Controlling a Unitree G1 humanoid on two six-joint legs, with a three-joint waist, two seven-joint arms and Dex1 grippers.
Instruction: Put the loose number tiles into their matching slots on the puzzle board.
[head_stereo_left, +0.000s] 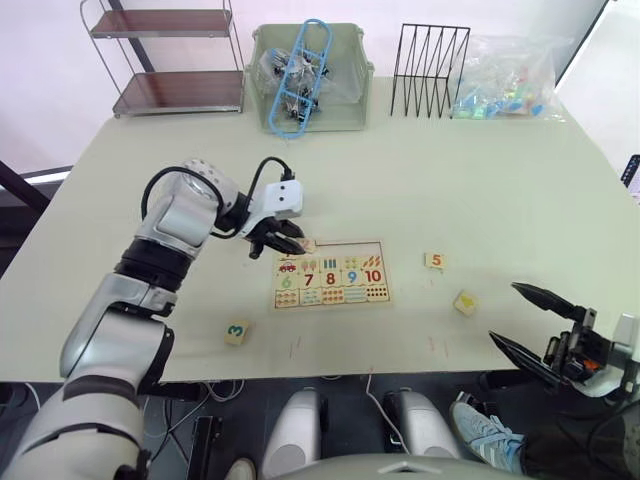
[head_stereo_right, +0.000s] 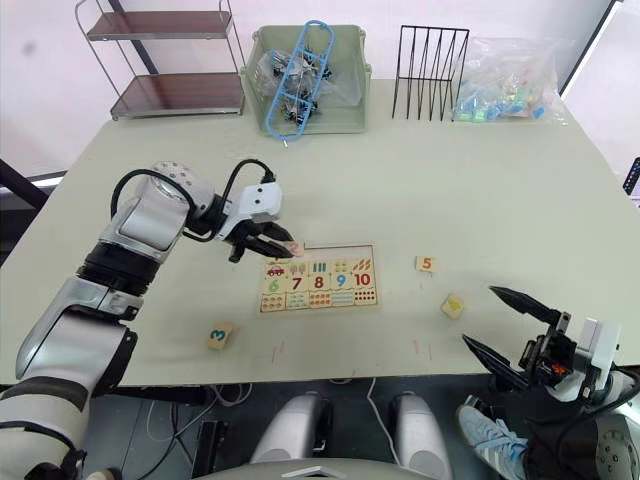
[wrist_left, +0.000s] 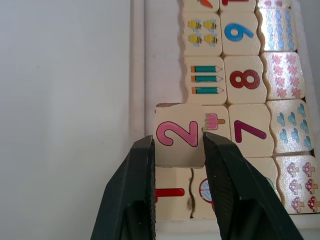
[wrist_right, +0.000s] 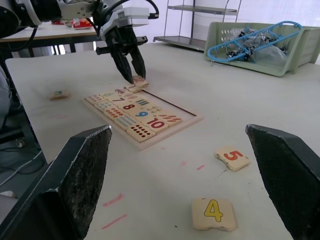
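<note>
- Right gripper (head_stereo_left: 530, 320): jaws apart, empty, off the table's (head_stereo_left: 480, 190) near right edge.
- Loose tiles on table, three: tile 3 (head_stereo_left: 237, 332) near left; tile 4 (wrist_right: 214, 213) and tile 5 (head_stereo_left: 434, 261) right of puzzle board (head_stereo_left: 330, 274).
- Puzzle board: long axis left-right.
- Left gripper (wrist_left: 177, 160): jaws clamped on tile 2 (wrist_left: 176, 135) at the board's far-left corner; numeral legible in left wrist view.

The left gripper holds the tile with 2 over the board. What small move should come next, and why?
Probably ease the left gripper down and open it. Its fingers are shut on the 2 tile, which sits in the top row of the puzzle board, beside the 1 tile, with bare slots beyond it. The tile looks nearly in its slot, so little remains but seating and release.
</note>
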